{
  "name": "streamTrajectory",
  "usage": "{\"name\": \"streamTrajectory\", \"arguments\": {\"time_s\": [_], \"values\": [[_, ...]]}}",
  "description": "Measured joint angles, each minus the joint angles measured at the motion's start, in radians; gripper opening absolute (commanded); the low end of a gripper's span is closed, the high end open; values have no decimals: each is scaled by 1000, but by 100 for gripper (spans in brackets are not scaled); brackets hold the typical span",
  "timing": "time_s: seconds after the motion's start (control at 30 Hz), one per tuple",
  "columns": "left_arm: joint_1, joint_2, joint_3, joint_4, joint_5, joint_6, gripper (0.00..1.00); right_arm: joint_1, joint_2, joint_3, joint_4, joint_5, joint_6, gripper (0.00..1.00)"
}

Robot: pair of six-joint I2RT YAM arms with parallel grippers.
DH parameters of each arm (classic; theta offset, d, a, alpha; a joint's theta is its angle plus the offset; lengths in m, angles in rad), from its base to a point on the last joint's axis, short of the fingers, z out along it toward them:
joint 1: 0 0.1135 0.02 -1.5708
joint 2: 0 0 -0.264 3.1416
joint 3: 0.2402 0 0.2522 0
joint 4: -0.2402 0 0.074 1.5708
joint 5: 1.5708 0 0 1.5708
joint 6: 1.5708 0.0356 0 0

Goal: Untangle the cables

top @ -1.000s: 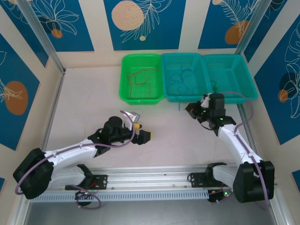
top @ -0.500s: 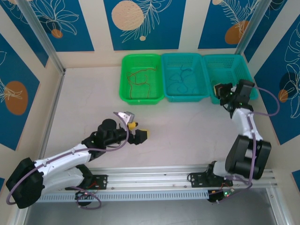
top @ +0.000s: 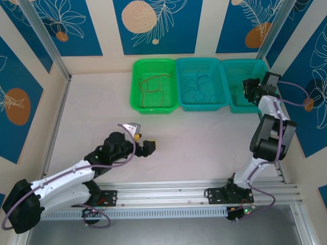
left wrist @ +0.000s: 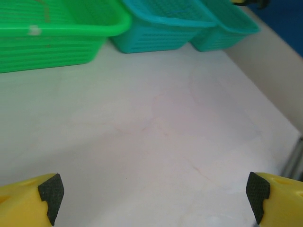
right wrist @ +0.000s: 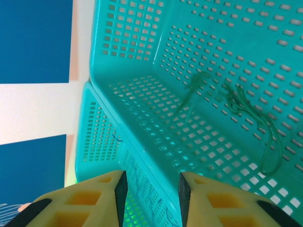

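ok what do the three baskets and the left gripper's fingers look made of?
The green basket, middle teal basket and right teal basket: moulded plastic by the look, slightly glossy, with a regular perforated grid in the walls. On the left gripper, the fingers are matte yellow, probably moulded or printed plastic. Their black pads look rubbery, but the view can't settle that.

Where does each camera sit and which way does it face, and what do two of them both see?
Top external: above and behind the bases, looking down on the table, three baskets at its far edge, left arm and right arm.
Left wrist: low over the table, facing the baskets; left pincer wide open, fingertips in the bottom corners.
Right wrist: over the right teal basket, looking down at green cables; right pincer at the bottom edge.
Shared: both wrist views show that basket.
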State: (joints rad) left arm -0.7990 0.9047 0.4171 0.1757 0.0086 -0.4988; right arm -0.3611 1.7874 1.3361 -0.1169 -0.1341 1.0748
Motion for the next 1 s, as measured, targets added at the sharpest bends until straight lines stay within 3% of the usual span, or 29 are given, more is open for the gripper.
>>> {"name": "streamTrajectory", "arguments": {"time_s": [0.17, 0.37, 0.57, 0.67, 0.73, 0.8, 0.93, 1.0], "values": [[0, -17, 1, -74, -116, 13, 100, 53, -64, -65, -3, 0, -64, 38], [0, -2, 61, -166, -228, 64, 100, 195, -298, -233, 2, 22, -208, 39], [10, 13, 122, -212, -404, 143, 100, 504, -624, -473, 92, 188, -462, 50], [46, 12, 122, -222, -502, 166, 100, 585, -726, -611, 178, 244, -558, 56], [93, 9, 121, -221, -554, 175, 100, 596, -742, -696, 231, 299, -610, 65], [140, 7, 119, -219, -589, 193, 100, 603, -720, -750, 256, 388, -643, 83], [194, 12, 111, -200, -636, 251, 100, 611, -599, -764, 290, 560, -725, 95], [207, 22, 108, -177, -650, 285, 100, 616, -543, -760, 303, 618, -755, 95]]}}
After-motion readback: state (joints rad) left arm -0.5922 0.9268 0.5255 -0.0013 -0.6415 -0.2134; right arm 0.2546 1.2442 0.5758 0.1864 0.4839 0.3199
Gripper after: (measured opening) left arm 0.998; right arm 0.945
